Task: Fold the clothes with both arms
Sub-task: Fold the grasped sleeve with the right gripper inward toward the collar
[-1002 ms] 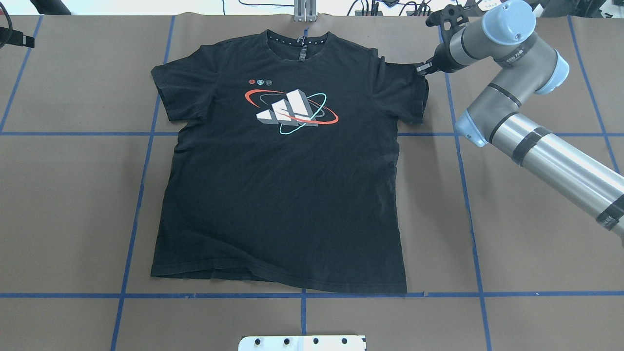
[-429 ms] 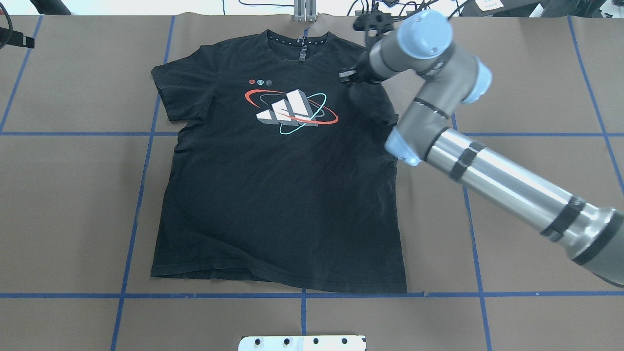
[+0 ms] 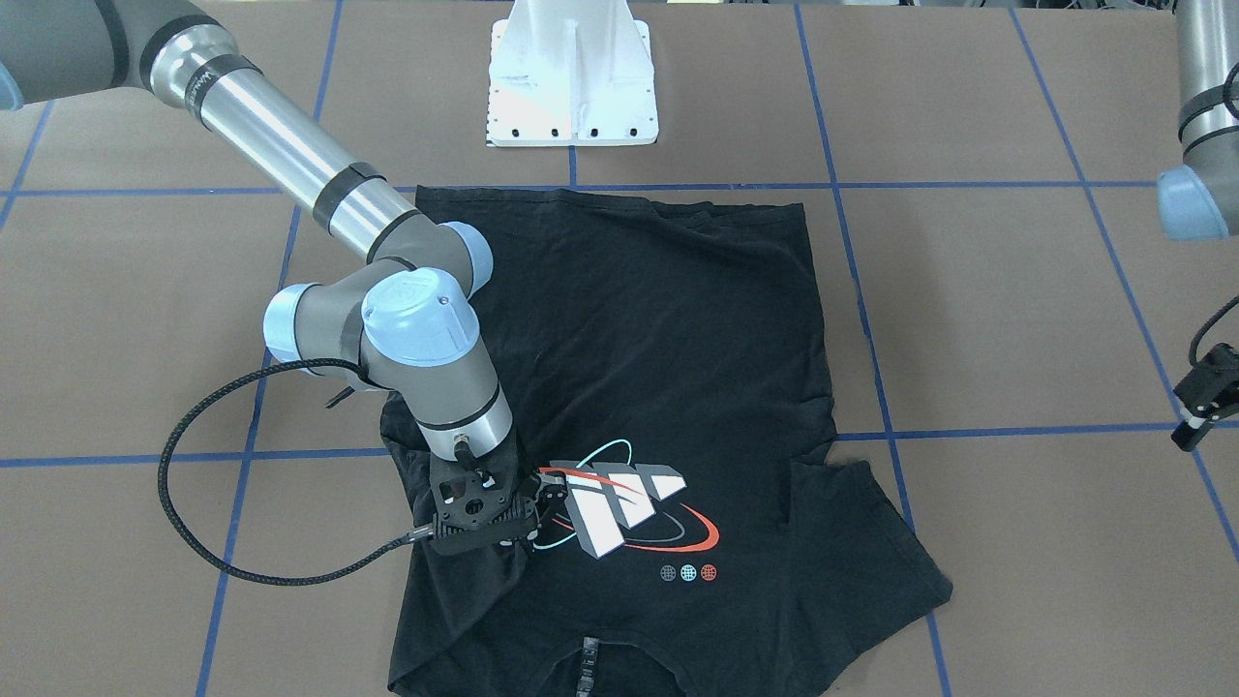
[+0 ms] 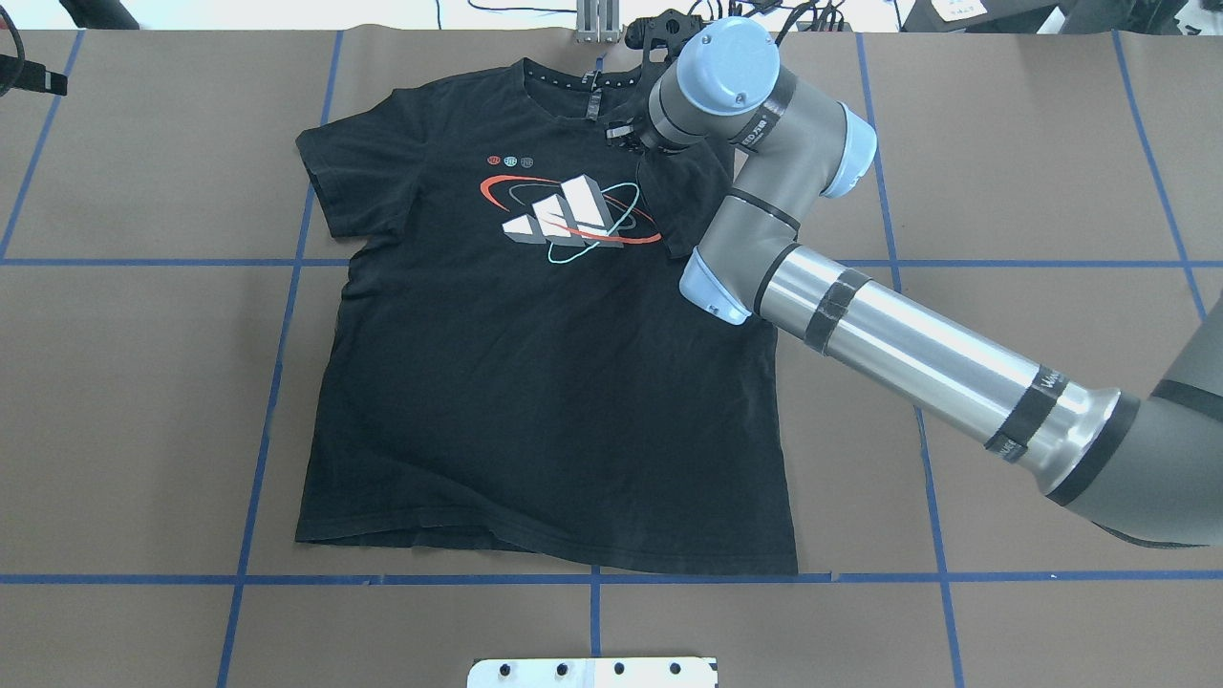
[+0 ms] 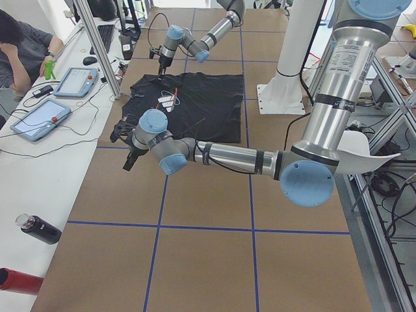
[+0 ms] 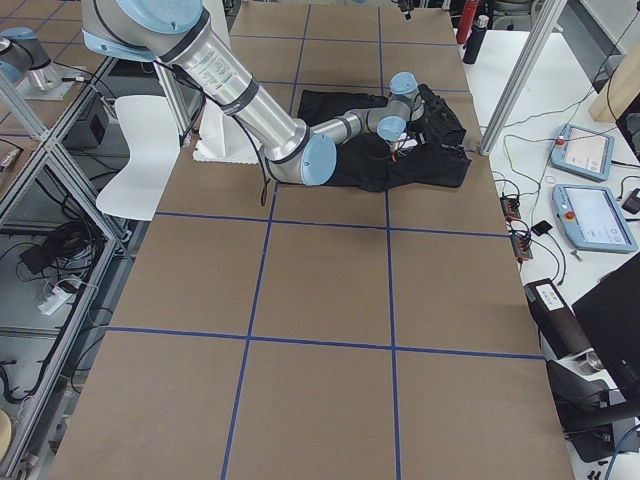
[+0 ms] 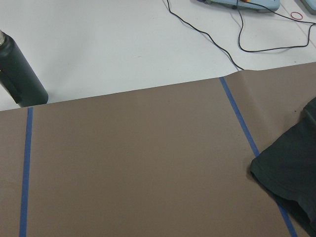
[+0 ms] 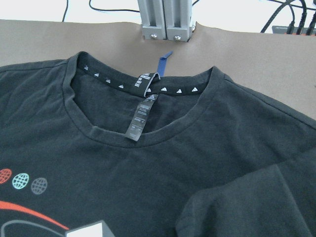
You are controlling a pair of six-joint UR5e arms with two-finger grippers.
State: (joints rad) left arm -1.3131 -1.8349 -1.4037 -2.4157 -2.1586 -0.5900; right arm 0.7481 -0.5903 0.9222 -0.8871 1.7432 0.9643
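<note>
We see a table under brown paper (image 4: 143,382), ruled into large squares by blue tape (image 4: 143,578). In the overhead view an aluminium post (image 4: 597,21) stands at the table's twelve o'clock edge and a white base plate (image 4: 592,672) at six. In the left side view a white bench (image 5: 52,175) runs along nine o'clock. On it lie one tablet (image 5: 75,81) and a second (image 5: 36,120) near ten, a person (image 5: 23,45) seated beside them, and a black bottle (image 5: 40,229) and a red bottle (image 5: 16,281) near eight.

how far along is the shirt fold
Barely started. Done: T-shirt lies flat, print up. In hand: right gripper holds one sleeve folded in beside the print. To do: other sleeve flat, no other fold made; left gripper is off the shirt.
</note>
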